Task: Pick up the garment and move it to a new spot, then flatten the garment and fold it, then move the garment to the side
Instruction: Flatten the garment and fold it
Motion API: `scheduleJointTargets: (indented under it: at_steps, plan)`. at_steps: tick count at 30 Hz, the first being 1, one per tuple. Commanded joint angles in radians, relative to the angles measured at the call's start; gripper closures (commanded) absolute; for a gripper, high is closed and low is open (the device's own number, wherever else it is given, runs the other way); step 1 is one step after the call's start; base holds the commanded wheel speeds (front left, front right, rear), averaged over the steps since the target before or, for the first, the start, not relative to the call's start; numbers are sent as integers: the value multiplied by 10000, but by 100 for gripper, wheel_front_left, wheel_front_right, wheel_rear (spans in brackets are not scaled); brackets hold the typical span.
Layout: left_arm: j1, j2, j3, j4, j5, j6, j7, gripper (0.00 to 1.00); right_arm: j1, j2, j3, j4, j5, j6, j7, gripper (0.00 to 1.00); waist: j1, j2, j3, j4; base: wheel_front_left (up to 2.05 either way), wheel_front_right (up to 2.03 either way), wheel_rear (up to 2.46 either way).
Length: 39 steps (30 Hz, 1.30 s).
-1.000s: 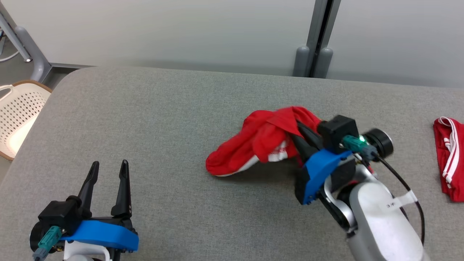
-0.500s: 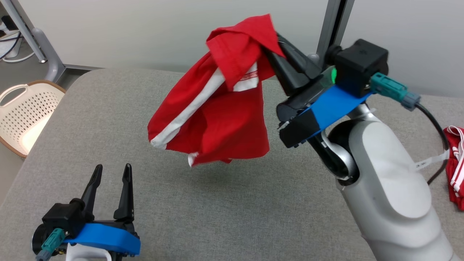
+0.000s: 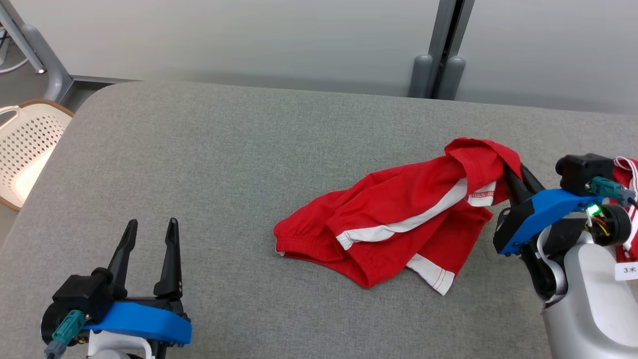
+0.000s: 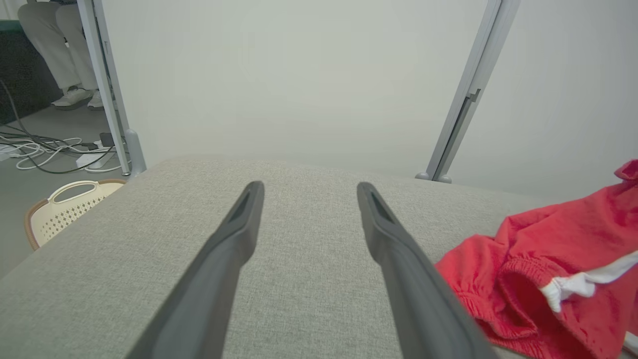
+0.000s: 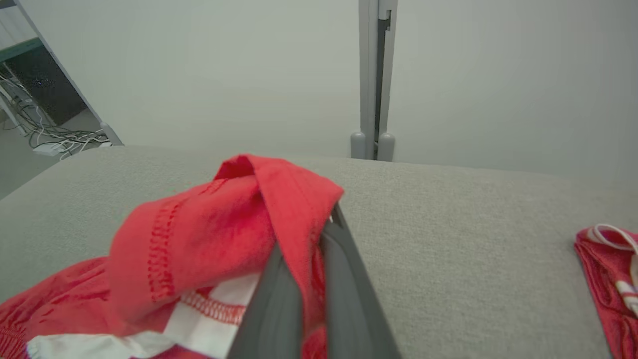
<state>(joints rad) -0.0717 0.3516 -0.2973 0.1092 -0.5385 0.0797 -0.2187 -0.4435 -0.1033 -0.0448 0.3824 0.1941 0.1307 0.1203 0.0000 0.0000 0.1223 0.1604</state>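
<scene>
Down it comes: the red cotton shorts with the white side stripe (image 3: 398, 219) are lying on the grey fabric-covered table (image 3: 224, 164). They trail away from the right gripper (image 3: 513, 177), whose two dark fingers are pressed together on a bunched fold at the right end of the cloth. The elastic waistband sits at the far end from those fingertips, and a white-hemmed leg flops out below the stripe. The left gripper (image 3: 151, 224) hovers with its fingers spread and nothing between them, well apart from the shorts on its right. To finish this placement well, I judge the right arm should keep the pinch low and draw gently back toward itself. That would take the slack out before it lets go, and the left gripper could come across to pin the waistband so the cloth stretches rather than slides. It must also stay clear of the second red striped garment (image 5: 605, 279) just beyond the right wrist. Compared with half a second ago, the shorts are no longer dangling high above the table, and they lie far more opened out than the crumpled heap of a second ago. The left gripper has not budged.
</scene>
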Motion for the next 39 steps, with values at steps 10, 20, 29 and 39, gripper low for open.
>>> scheduleJointTargets:
  at_steps: [10, 20, 29, 39]
  plan:
    - [-182, 34, -61, 161, -53, -33, -86, 0, 383, 202, -1624, 538, -1614, 3, -533, 0, 0, 0, -14, 47, 0, 0, 0]
    - [54, 41, -182, 154, 1, 38, -121, 0, 2411, 376, -1319, -1998, -2405, 2, -1339, 0, 0, 0, -328, -244, 0, 0, 0]
    - [238, 90, -246, 166, -37, 80, -123, 0, 4055, 499, -661, -3214, -2498, 2, -2450, 0, 0, 0, -655, -653, 0, 0, 0]
    - [406, 121, -328, 103, 5, 197, -79, 0, 4705, 533, -510, -3196, -1970, 2, -2311, 0, 0, 0, -769, -936, 0, 0, 0]
